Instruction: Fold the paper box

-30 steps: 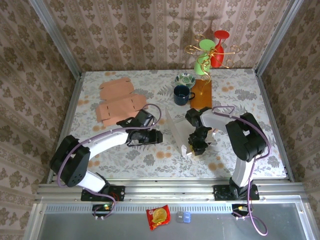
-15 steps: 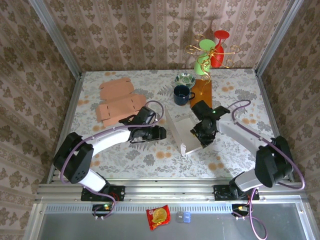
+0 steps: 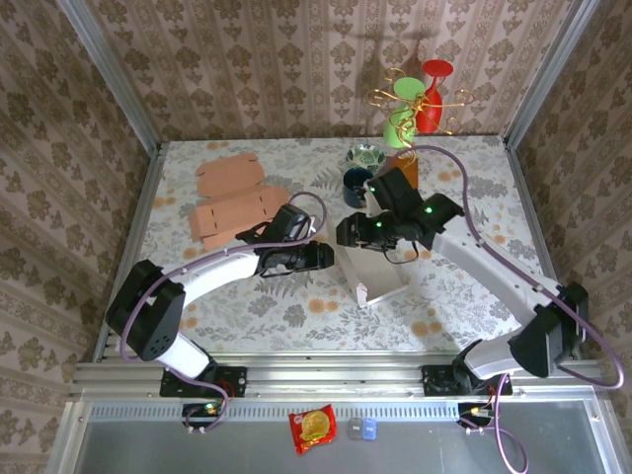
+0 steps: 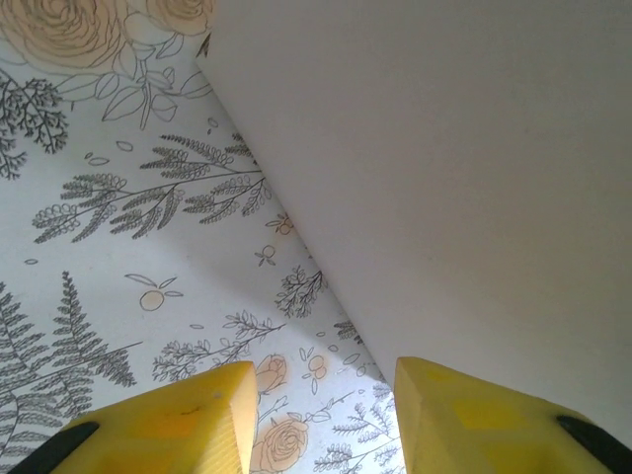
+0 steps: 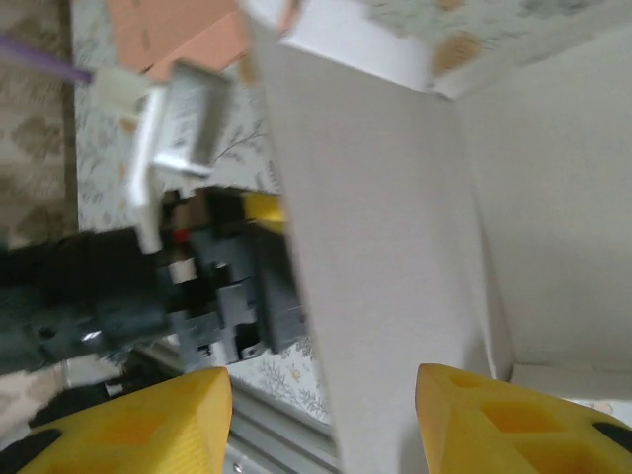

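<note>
The white paper box stands half folded in the middle of the table, its left wall upright. My left gripper is open right beside that wall on its left. In the left wrist view the wall leans over the open yellow fingers. My right gripper reaches in from the right above the box's left wall. In the right wrist view its fingers are spread wide with the white wall standing between them, not clamped. The left gripper shows behind that wall.
Flat pink-brown box blanks lie at the back left. A dark mug, a patterned bowl, an orange board and a wire stand with green and red cups sit behind the box.
My right arm has swung up from the box's right side and over to its left wall. The left gripper has crept a little to the right, closer to that wall.
</note>
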Available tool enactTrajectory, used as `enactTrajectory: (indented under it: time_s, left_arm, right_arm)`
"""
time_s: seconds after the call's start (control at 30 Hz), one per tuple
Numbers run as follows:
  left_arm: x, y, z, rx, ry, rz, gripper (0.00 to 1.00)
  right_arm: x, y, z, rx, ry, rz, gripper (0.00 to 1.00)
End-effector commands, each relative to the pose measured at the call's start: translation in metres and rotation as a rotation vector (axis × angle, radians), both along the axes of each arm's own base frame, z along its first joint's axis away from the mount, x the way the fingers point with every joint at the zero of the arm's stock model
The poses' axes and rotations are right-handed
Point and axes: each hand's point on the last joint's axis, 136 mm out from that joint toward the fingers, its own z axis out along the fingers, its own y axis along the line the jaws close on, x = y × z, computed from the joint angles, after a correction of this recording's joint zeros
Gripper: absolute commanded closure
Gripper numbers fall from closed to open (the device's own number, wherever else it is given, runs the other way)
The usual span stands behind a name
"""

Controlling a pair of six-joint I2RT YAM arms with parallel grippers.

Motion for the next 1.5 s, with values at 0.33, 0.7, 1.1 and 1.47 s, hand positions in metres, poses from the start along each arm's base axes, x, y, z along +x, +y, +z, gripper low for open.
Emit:
enactTrajectory:
  time_s: [0.33, 0.7, 1.1, 1.47]
  left_arm:
    - [0.003, -0.009, 0.01, -0.02, -0.021, -0.018, 0.59]
    - [0.003, -0.011, 0.012, -0.006, -0.027, -0.031, 0.6]
    - [0.005, -0.011, 0.022, 0.026, -0.053, -0.05, 0.6]
    - [0.01, 0.016, 0.045, 0.086, -0.12, -0.033, 0.58]
  right_arm:
    - [0.003, 0.006, -0.026, -0.16, 0.069, 0.12, 0.56]
    - [0.013, 0.011, -0.037, -0.186, 0.069, 0.064, 0.68]
    - [0.031, -0.009, -0.024, -0.207, 0.005, -0.156, 1.0]
    - [0.043, -0.074, 0.016, -0.228, -0.031, -0.716, 1.0]
